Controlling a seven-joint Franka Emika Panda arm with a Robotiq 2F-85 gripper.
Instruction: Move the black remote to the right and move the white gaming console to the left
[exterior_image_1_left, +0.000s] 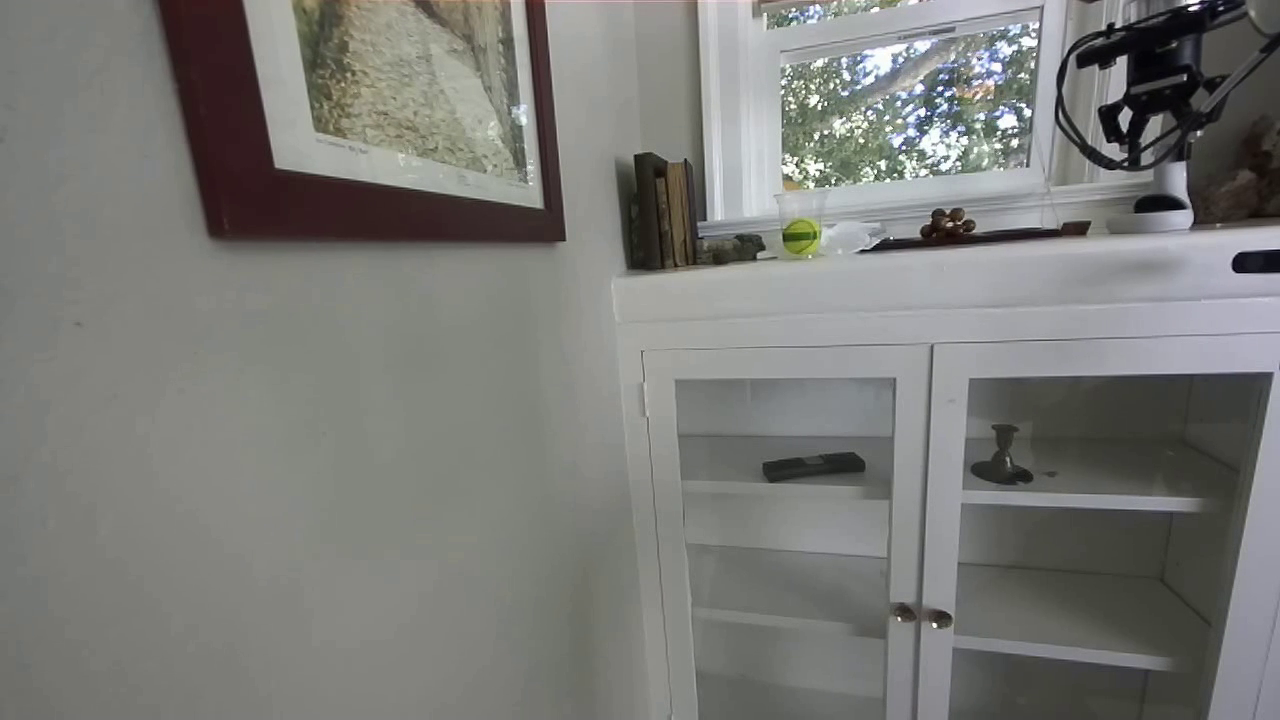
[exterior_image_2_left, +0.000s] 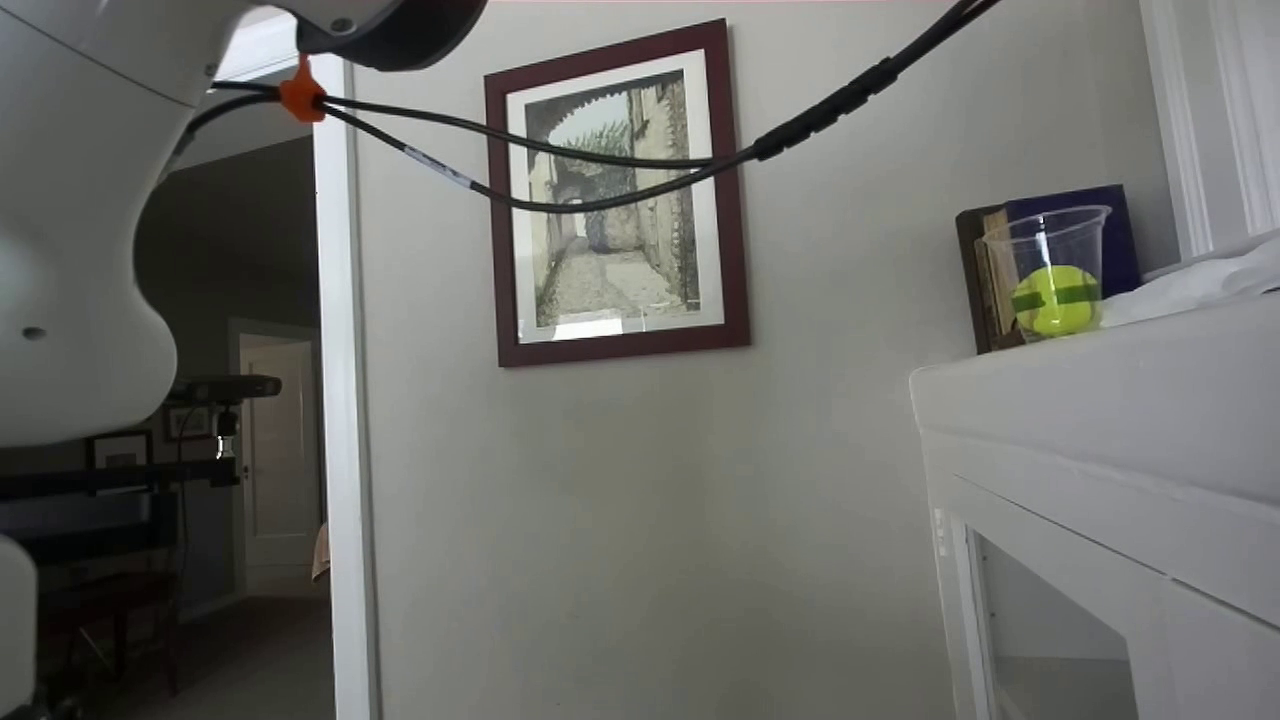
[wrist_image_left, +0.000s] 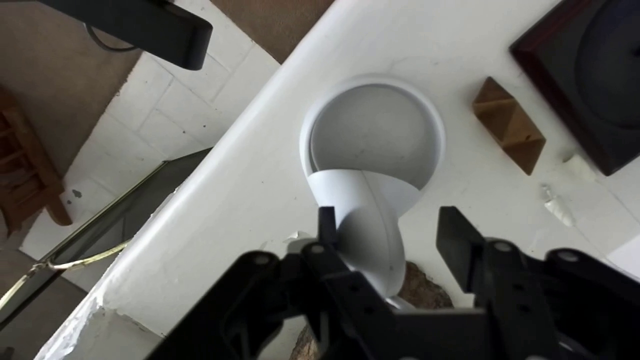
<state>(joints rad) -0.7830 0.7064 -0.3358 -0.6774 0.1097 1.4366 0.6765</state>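
What seems to be the white gaming console (exterior_image_1_left: 1150, 221) stands on the white ledge in an exterior view. In the wrist view, the white console (wrist_image_left: 372, 245) has a round base with a grey disc and a curved upright part. My gripper (exterior_image_1_left: 1150, 140) is above it, pointing down. In the wrist view, my gripper (wrist_image_left: 390, 220) is open, with the upright part between its fingers, nearer the left one. I cannot tell if they touch. A black remote-like object (exterior_image_1_left: 815, 466) lies on a shelf behind the cabinet's left glass door.
A brown wooden piece (wrist_image_left: 509, 125) and a dark tray (wrist_image_left: 595, 90) lie beside the console, and a brown rock (wrist_image_left: 425, 287) behind it. The ledge edge drops to the floor. A cup with a ball (exterior_image_1_left: 800, 237) and books (exterior_image_1_left: 665, 212) stand further along. A black bar (wrist_image_left: 150, 30) juts in.
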